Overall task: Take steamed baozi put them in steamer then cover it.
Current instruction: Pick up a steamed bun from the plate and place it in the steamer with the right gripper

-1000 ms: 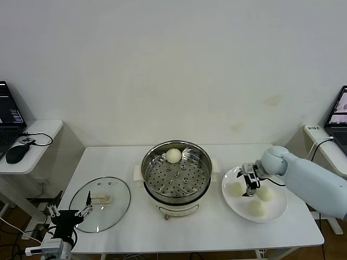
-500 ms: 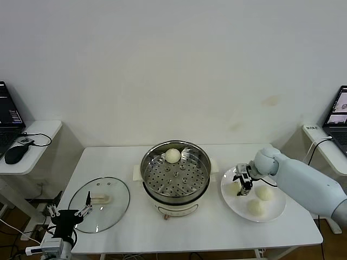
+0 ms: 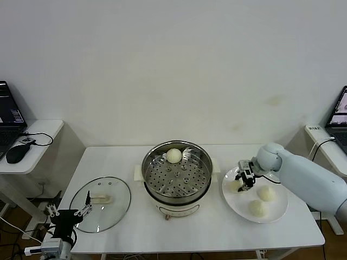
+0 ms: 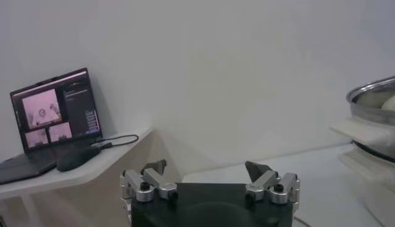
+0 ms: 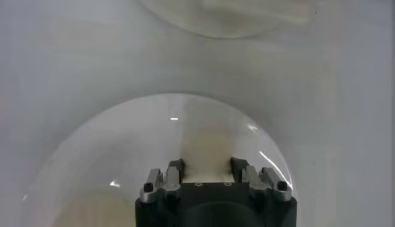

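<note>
The right pincer (image 3: pixel 242 181) is down over the near-steamer side of a white plate (image 3: pixel 274 214) on the right part of the white table (image 3: pixel 217 233). Its fingers (image 5: pixel 174 171) stand narrowly apart on either side of one steamed baozi (image 5: pixel 207 147), the leftmost bun on the plate (image 5: pixel 123 142); in the right wrist view the bun sits between the two tips, though contact cannot be confirmed. In the head view that bun (image 3: pixel 235 186) is partly hidden behind the pincer.

Two more baozi lie on the same plate: one (image 3: pixel 264 193) toward the plate's right, one (image 3: pixel 256 208) nearer the front edge. They are apart from each other and from the pincer. A fourth bun (image 3: pixel 173 155) already rests on the perforated tray at the back of the steamer (image 3: pixel 176 172), which stands at the middle of the table on its cream base, uncovered.

The cover (image 3: pixel 101 197), a glass lid with a cream bar handle, lies flat on the left part of the table, well apart from the steamer.

The left pincer (image 3: pixel 69 213) is held raised at the front left corner of the table, just beside the lid's front edge, with its fingers (image 4: pixel 154 168) spread wide and nothing between them. A laptop (image 4: pixel 55 114) and a mouse (image 3: pixel 16 153) sit on a side shelf to the left
</note>
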Available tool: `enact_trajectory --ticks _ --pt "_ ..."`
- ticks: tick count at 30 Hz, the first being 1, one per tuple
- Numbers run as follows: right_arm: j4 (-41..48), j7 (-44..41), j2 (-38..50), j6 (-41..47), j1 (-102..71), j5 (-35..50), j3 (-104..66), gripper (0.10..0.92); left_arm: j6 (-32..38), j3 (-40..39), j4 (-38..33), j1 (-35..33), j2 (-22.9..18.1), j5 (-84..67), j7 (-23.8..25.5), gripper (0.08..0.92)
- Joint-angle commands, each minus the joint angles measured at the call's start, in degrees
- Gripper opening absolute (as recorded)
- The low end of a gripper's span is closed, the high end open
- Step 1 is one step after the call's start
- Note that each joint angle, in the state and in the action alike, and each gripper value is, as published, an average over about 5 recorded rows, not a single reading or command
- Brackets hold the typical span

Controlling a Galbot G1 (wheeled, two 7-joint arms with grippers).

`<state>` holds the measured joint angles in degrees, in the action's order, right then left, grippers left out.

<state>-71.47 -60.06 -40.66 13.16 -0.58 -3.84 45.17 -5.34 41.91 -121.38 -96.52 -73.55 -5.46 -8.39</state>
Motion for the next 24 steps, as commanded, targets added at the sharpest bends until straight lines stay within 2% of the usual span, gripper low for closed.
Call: enact_trajectory --ticks 1,6,10,18,24 --pt "-9.16 -1.53 8.43 2.61 13.57 9.52 5.89 0.517 -0.06 -0.35 -0.26 -0.03 0.03 -0.02 0.03 0.823" --pt "-14.93 -1.16 10.82 3.89 27.54 17.01 14.36 0.518 -0.04 -0.39 -0.12 -0.01 0.61 -0.22 0.04 0.823" --pt "-17.27 0.28 7.98 5.51 38.68 23.67 21.00 0.524 -0.12 -0.41 -0.18 0.34 1.17 -0.53 0.08 0.823" --pt "-16.39 6.00 -7.42 10.34 42.80 34.25 24.97 0.526 -0.07 -0.24 0.21 0.93 1.51 -1.04 0.10 0.823" --pt "-10.02 8.72 -19.67 12.16 36.73 36.31 23.39 0.526 -0.05 0.37 0.43 1.13 1.43 -1.30 0.12 0.823"
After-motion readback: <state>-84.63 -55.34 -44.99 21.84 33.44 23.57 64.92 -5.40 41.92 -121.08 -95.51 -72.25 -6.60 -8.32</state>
